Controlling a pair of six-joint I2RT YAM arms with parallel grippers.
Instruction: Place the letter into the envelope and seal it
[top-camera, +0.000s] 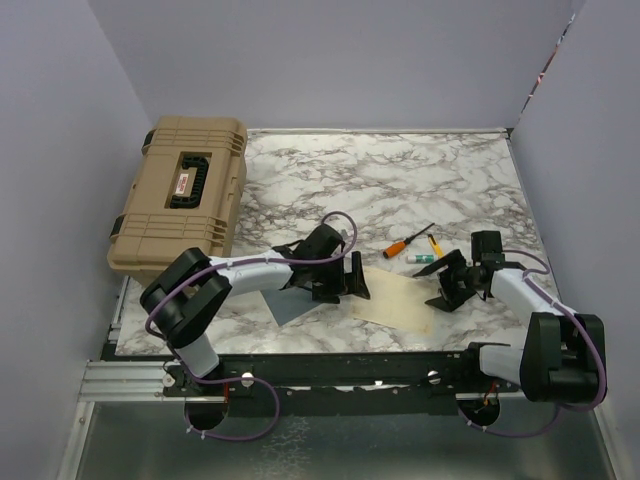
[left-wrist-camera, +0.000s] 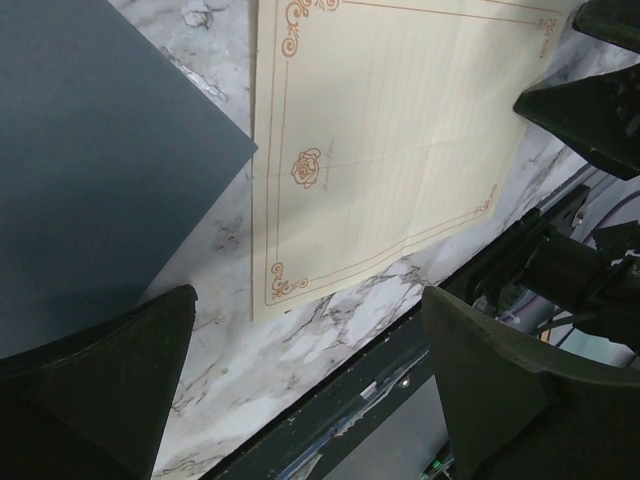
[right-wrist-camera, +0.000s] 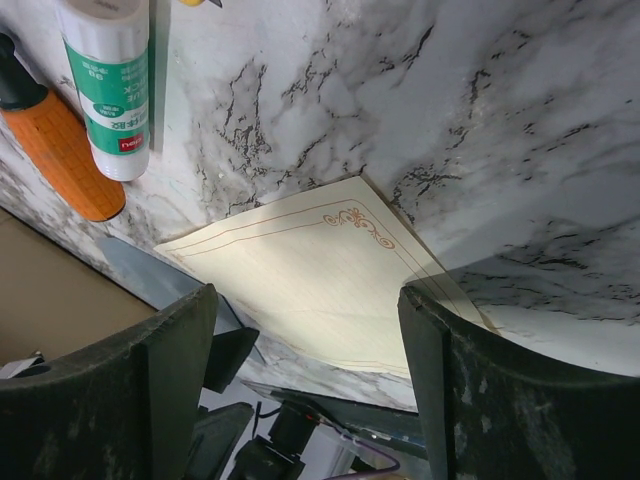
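The cream-beige letter lies flat on the marble table between the two arms; it also shows in the left wrist view and the right wrist view. The grey-blue envelope lies flat left of the letter, partly under the left arm, and fills the left of the left wrist view. My left gripper is open and empty, just above the letter's left edge. My right gripper is open and empty at the letter's right edge.
A tan hard case sits at the back left. An orange-handled screwdriver and a green-white glue stick lie just behind the letter, near the right gripper. The table's front edge rail runs close below the paper.
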